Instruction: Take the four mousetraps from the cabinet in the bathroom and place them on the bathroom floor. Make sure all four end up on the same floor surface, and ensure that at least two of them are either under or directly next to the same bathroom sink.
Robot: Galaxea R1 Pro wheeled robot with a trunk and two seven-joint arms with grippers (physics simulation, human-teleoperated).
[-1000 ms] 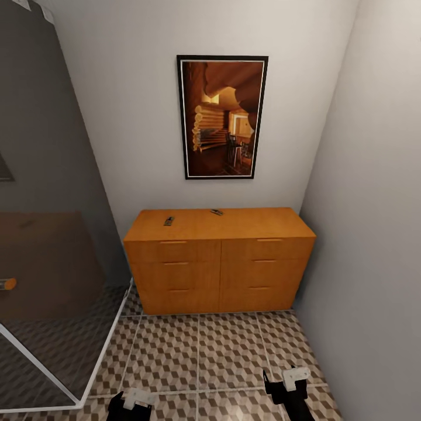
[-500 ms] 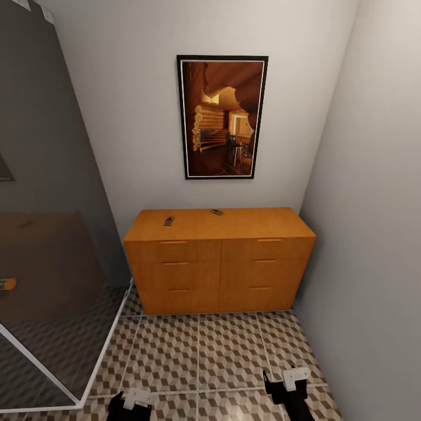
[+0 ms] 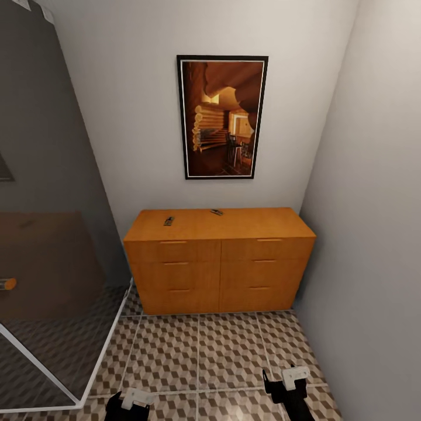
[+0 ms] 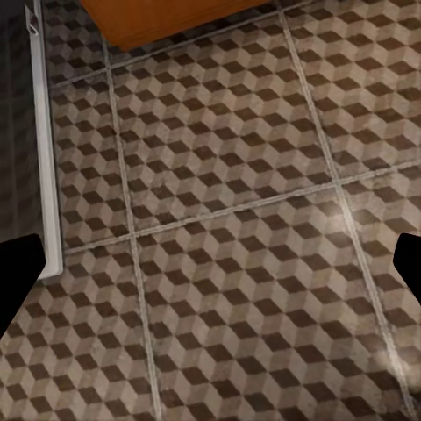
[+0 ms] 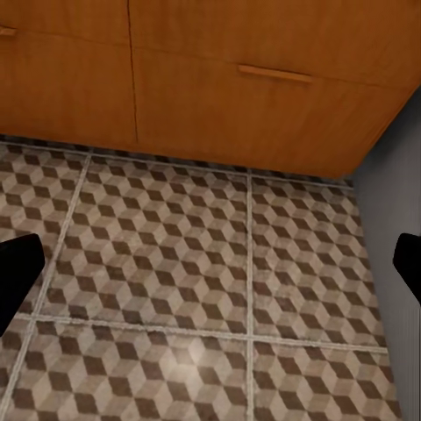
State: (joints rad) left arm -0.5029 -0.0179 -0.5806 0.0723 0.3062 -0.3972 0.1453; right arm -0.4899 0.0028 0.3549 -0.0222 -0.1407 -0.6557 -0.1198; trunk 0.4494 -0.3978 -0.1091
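In a narrow bathroom corner, the bathroom floor (image 3: 222, 351) of cube-patterned tiles runs up to the cabinet (image 3: 219, 260), an orange-brown chest of two drawer columns standing against the back wall, its right end beside the side wall. Above it hangs a dark-framed picture (image 3: 222, 117); a glass shower panel (image 3: 52, 245) with a white frame stands to the left. Both arms hang low at the head view's bottom edge, well short of the cabinet. The left gripper (image 4: 210, 263) points down at bare tiles, its fingers (image 4: 19, 276) spread wide and holding nothing; the right gripper (image 5: 210, 263) faces the lower drawers, fingers (image 5: 17, 267) likewise wide apart and empty. Two mousetraps lie on the cabinet's top surface: one (image 3: 169, 221) near its left front, another (image 3: 217, 211) at the back edge
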